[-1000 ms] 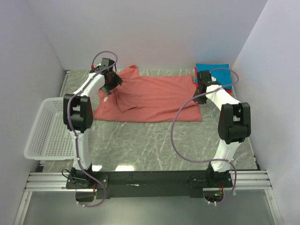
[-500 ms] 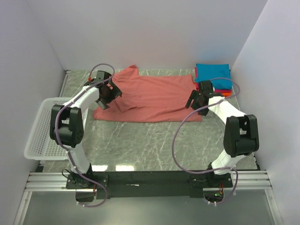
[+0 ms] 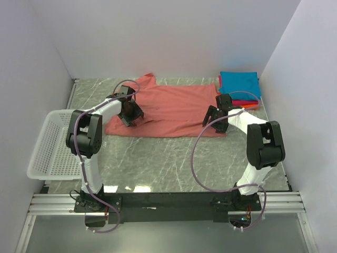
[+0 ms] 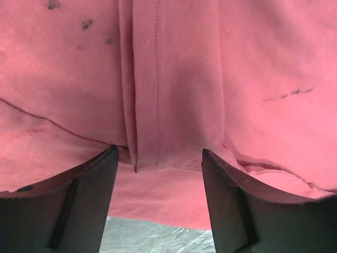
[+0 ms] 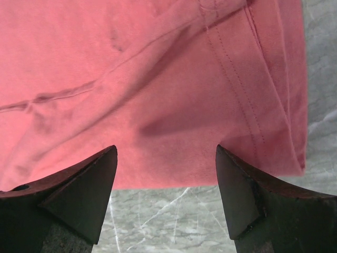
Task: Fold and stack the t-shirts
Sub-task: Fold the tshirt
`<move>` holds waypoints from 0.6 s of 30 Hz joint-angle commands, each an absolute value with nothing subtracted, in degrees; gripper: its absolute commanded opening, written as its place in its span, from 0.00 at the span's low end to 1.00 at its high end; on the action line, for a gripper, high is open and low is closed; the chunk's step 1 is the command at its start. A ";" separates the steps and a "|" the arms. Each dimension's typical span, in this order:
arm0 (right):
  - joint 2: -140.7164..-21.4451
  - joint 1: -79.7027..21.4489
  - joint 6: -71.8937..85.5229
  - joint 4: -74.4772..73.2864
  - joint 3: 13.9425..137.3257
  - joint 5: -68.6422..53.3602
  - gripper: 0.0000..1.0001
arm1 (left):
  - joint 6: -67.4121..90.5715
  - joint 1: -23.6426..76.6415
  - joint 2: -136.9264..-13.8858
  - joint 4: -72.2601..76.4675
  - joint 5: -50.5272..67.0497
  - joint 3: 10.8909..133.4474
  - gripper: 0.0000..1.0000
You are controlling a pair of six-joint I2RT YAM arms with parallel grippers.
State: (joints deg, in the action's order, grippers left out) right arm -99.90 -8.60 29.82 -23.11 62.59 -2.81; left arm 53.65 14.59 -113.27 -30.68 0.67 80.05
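A salmon-red t-shirt lies spread on the marble table, sleeve end to the left. My left gripper is open and empty, low over the shirt's near left edge; its wrist view shows a folded sleeve hem between the jaws. My right gripper is open and empty over the shirt's near right corner, where the hem meets bare table. A stack of folded shirts stands at the back right: teal-blue on top, magenta-pink and orange edges below.
A white plastic mesh basket hangs off the table's left edge. White walls close in the back and both sides. Bare marble table lies between the shirt and the arm bases.
Both grippers have come toward the near edge of the shirt, the left from the far sleeve area, the right from beside the stack. The shirt's left part is still creased.
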 commanded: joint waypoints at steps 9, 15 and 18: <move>-101.69 -8.53 30.32 -21.80 62.32 -0.97 0.82 | 53.44 14.68 -114.52 -28.91 1.93 82.70 0.30; -102.22 -8.53 30.32 -21.53 61.44 -0.79 0.82 | 53.09 14.77 -115.05 -28.92 1.41 85.16 0.01; -102.22 -8.44 29.97 -20.83 61.26 -1.05 0.82 | 52.56 14.77 -114.96 -26.90 1.49 86.39 0.01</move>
State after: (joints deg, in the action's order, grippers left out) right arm -101.62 -8.60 30.17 -22.61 62.30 -2.31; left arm 53.60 14.61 -115.24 -30.09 1.32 83.05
